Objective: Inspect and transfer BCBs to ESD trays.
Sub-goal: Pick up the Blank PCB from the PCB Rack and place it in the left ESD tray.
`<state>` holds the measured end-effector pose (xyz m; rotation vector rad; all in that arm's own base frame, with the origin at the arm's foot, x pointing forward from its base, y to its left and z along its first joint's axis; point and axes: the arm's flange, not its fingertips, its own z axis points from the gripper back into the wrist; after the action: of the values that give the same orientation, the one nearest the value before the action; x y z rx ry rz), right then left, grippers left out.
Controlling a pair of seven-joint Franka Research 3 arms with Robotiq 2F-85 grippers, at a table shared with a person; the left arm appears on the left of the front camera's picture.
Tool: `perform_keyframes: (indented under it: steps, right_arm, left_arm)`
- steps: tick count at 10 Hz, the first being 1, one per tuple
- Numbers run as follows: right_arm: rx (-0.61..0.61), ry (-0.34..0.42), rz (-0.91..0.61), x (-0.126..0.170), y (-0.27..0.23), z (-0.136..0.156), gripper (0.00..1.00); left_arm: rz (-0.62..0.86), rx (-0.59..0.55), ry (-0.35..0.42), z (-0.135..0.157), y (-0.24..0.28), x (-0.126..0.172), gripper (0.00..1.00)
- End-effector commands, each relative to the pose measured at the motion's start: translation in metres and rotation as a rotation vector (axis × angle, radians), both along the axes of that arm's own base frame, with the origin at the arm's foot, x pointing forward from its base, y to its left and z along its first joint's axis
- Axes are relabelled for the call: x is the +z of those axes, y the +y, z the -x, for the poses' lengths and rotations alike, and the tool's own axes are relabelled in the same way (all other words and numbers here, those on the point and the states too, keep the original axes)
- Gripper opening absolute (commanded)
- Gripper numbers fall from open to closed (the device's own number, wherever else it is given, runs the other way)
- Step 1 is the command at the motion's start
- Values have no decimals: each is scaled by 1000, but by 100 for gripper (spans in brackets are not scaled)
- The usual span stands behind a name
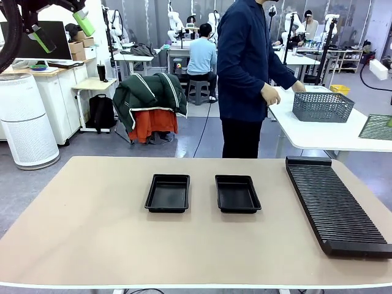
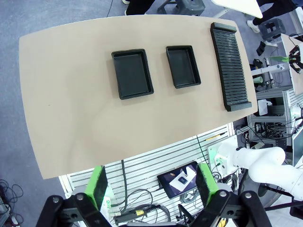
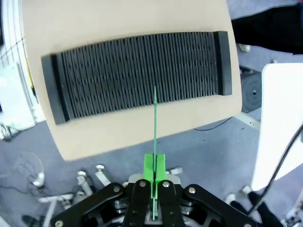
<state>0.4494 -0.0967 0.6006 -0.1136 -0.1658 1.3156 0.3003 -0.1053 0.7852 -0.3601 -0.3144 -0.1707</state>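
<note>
Two ESD trays (image 1: 167, 193) sit side by side; left claw (image 2: 151, 169) released, right claw (image 3: 154, 160) pinches a BCB (image 3: 155, 118).

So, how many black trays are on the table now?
2. The left tray and the right tray lie side by side, apart, near the middle of the table, both empty. The ribbed rack at the right is no tray.

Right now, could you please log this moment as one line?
left pincer: open | right pincer: shut on board, aimed at rack | trays: empty
</note>
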Motion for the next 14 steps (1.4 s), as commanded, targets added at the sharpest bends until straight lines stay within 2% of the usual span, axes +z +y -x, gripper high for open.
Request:
perform_keyframes:
  steps: [1, 3, 5, 6, 9, 11, 13, 14]
  right_arm:
    - [-155, 56, -53, -13, 66, 0, 2]
    - [-335, 160, -119, -28, 130, 0, 2]
    - [-522, 211, -207, -45, 198, 2, 2]
    - [-577, 225, -267, -55, 226, 3, 2]
    - [-798, 344, -475, -94, 286, -3, 2]
    - [-902, 375, -604, -120, 319, -6, 2]
    - [-956, 379, -770, -145, 345, -14, 2]
    - [-985, 429, -848, -162, 354, -24, 2]
  left_arm:
    - [12, -7, -7, 0, -1, -1, 100]
    - [12, -7, -7, 0, -1, -1, 100]
    - [12, -7, -7, 0, -1, -1, 100]
    - [12, -7, -7, 0, -1, -1, 100]
    - [12, -7, -7, 0, -1, -1, 100]
    - [12, -7, -7, 0, -1, -1, 100]
    - [12, -7, -7, 0, -1, -1, 100]
    - [12, -7, -7, 0, -1, -1, 100]
